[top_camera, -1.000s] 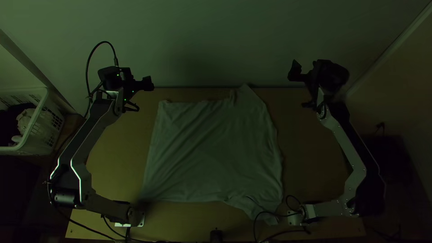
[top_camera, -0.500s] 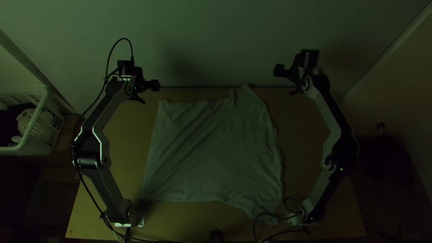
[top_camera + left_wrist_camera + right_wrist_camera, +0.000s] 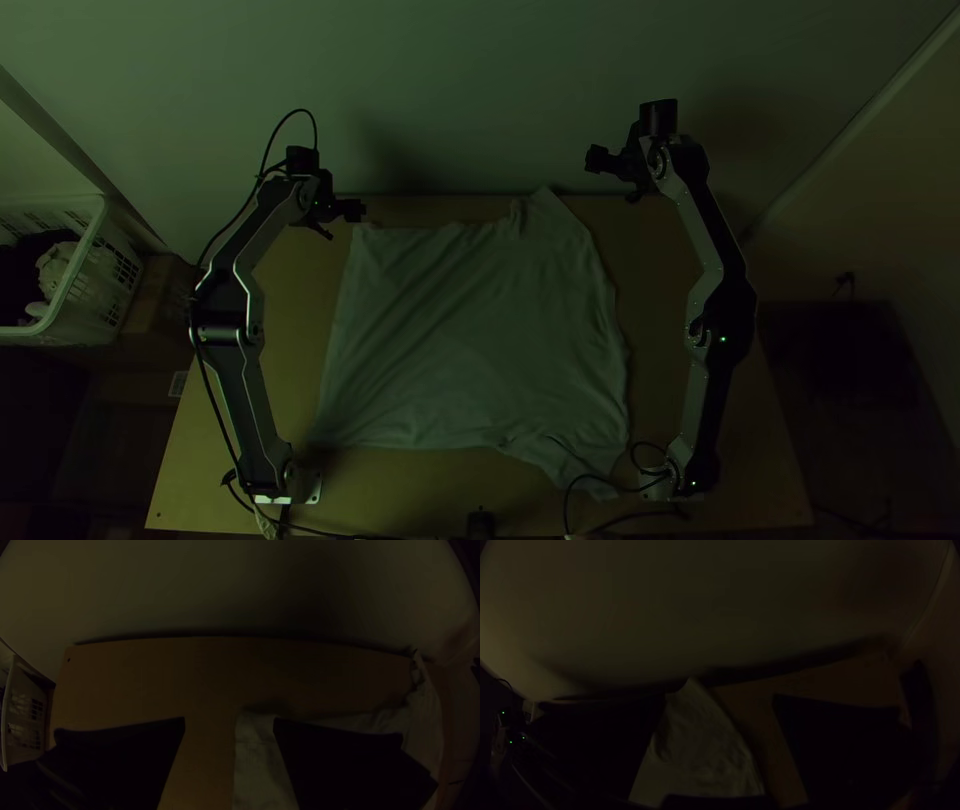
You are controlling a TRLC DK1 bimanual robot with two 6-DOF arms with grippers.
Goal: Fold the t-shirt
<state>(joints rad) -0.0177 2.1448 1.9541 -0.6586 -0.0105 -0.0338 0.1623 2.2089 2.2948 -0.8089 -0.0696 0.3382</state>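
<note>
The left gripper (image 3: 350, 210) and the right gripper (image 3: 600, 159) both have their fingers standing apart, with no cloth between them. The t-shirt (image 3: 470, 340) lies spread on the table (image 3: 270, 300), its far left corner just beside the left gripper in the top view and its pointed far right corner near the right gripper, slightly toward the left one. Pale and plain, it has soft slanting creases fanning across its body, a wavy far edge, and small rumples at the near right corner, well apart from both grippers.
</note>
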